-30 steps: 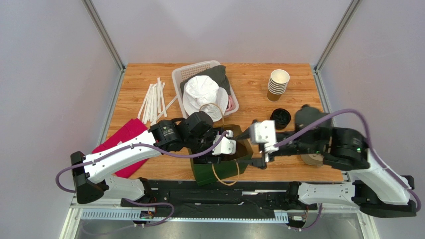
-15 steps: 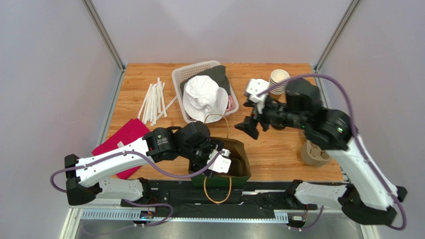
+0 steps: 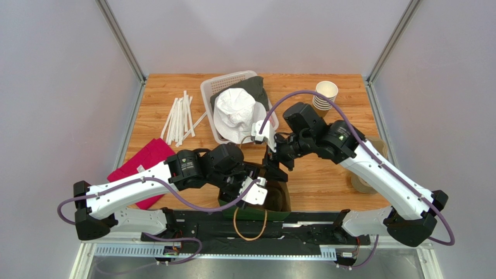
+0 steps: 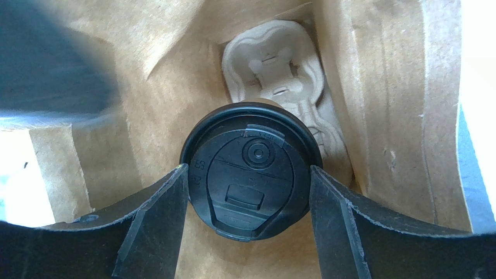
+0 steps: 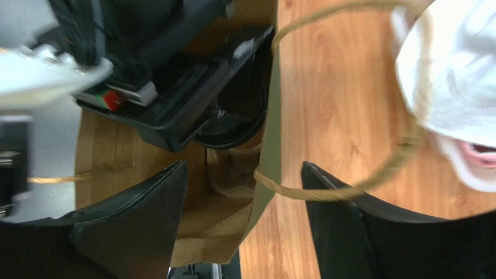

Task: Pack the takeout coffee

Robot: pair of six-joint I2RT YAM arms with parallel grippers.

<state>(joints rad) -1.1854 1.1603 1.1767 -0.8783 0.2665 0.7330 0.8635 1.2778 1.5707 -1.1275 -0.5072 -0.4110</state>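
Note:
The takeout coffee shows its round black lid from above, down inside the paper bag. It sits by a pulp cup carrier on the bag's floor. My left gripper is shut on the lid, one finger touching each side. From above, the left gripper reaches into the bag at the table's near edge. My right gripper hovers open over the bag's far rim. In the right wrist view the right gripper straddles the bag wall and its rope handle.
A stack of lidless brown cups stands at the back right. A white basket holds a white hat. White straws and a red cloth lie on the left. A brown pulp piece sits near the right edge.
My right arm left the bag's right side, rose toward the cup stack, then came back over the bag's far rim, jaws opening wider. The left gripper stayed in the bag with the coffee.

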